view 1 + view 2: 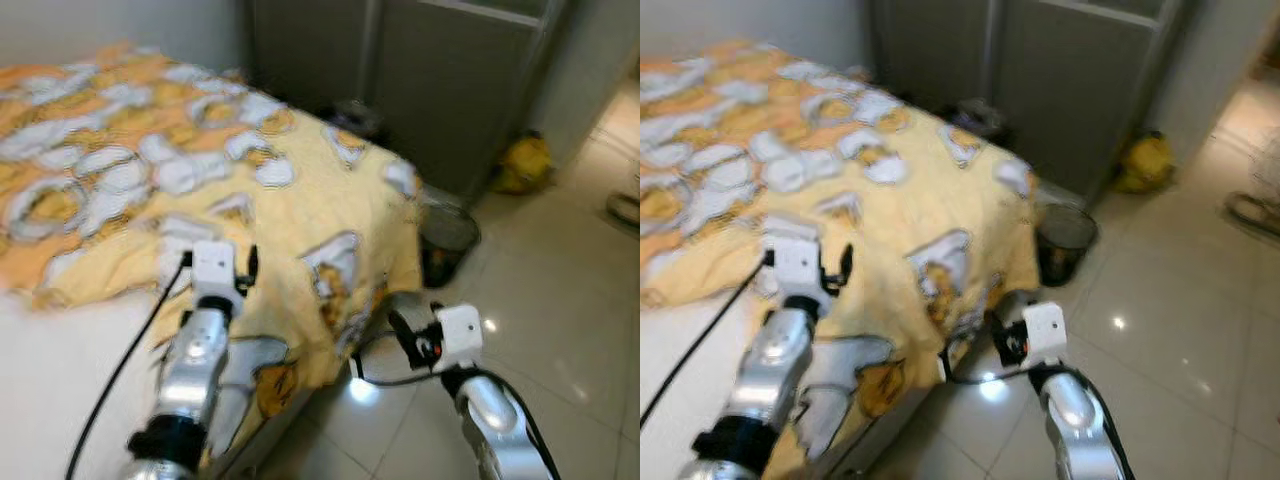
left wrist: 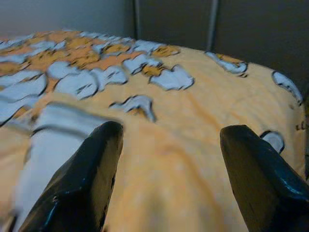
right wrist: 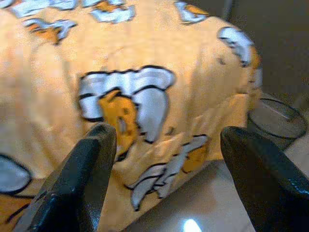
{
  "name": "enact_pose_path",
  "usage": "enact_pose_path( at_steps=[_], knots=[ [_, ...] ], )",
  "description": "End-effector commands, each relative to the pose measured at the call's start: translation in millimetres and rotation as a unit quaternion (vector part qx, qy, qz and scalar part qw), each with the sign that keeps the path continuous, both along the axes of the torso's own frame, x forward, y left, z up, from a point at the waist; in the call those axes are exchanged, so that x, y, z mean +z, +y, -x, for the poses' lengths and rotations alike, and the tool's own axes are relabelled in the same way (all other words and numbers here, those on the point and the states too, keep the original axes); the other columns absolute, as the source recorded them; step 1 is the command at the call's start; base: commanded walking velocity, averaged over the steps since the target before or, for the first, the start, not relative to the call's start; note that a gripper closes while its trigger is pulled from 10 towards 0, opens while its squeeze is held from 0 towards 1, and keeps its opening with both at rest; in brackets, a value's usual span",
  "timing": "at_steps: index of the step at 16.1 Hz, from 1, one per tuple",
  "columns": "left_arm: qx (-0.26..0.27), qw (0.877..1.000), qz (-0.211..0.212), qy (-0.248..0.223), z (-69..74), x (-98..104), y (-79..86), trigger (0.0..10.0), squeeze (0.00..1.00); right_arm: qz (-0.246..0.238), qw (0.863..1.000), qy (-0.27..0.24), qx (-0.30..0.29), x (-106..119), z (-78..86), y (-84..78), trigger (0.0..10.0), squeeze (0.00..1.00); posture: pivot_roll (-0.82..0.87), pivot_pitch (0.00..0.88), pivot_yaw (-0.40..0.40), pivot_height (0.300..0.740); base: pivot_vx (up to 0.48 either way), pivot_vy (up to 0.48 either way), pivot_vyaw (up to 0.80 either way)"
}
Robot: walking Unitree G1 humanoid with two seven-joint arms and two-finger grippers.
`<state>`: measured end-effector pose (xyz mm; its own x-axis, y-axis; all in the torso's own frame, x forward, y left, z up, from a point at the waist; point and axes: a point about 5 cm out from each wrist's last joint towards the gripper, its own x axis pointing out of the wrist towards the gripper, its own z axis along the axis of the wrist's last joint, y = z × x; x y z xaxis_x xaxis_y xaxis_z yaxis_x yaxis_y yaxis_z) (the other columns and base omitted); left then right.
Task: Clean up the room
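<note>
Grippers (image 2: 166,179) (seemingly open) over blanket (image 1: 300,210) (left) and floor (right)

No writing, label, brand, number or sign can be read anywhere in these pictures; the yellow blanket (image 1: 250,190) on the bed bears only white and orange cartoon figures with no lettering that can be made out, and all the views are blurred

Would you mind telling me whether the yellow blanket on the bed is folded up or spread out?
Spread out. The yellow blanket lies open across the bed, and its edge drapes over the bed's corner toward the floor, beside the wire bin.
</note>
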<state>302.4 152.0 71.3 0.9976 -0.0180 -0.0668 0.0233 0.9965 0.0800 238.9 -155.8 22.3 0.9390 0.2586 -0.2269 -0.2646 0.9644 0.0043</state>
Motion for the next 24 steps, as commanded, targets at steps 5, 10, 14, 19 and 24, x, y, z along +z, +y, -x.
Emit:
enact_pose_path(
  at_steps=[5,10,14,19,24],
  knots=[
    [0.011,0.998,-0.044,0.050,3.3,-13,4.2,10.0,0.00,-0.006,1.000,0.019,0.015,0,1.6,2.3,10.0,0.00,0.01,0.000,-0.016,0.740,0.000,0.000,0.52],
    [0.002,0.990,-0.045,0.136,32.6,-49,12.6,10.0,1.00,-0.007,0.999,0.038,0.034,-5,9.4,6.8,10.0,0.00,0.01,0.000,-0.007,0.740,0.000,0.000,0.19],
    [-0.064,0.973,-0.036,0.220,68.4,-82,3.1,10.0,1.00,0.003,0.996,0.076,0.044,-19,22.7,1.8,10.0,0.00,0.02,0.000,-0.012,0.740,0.000,0.000,0.00],
    [-0.027,0.972,-0.031,0.231,58.0,-86,8.9,10.0,0.00,0.042,0.988,0.130,0.077,-36,50.2,-20.8,10.0,0.00,0.00,0.001,-0.040,0.740,0.000,0.000,0.00],
    [0.048,0.954,-0.006,0.296,57.4,-106,19.9,10.0,0.00,0.049,0.979,0.176,0.089,-67,71.0,-19.4,10.0,0.00,-0.03,0.010,-0.051,0.740,0.000,0.000,0.00]
  ],
)
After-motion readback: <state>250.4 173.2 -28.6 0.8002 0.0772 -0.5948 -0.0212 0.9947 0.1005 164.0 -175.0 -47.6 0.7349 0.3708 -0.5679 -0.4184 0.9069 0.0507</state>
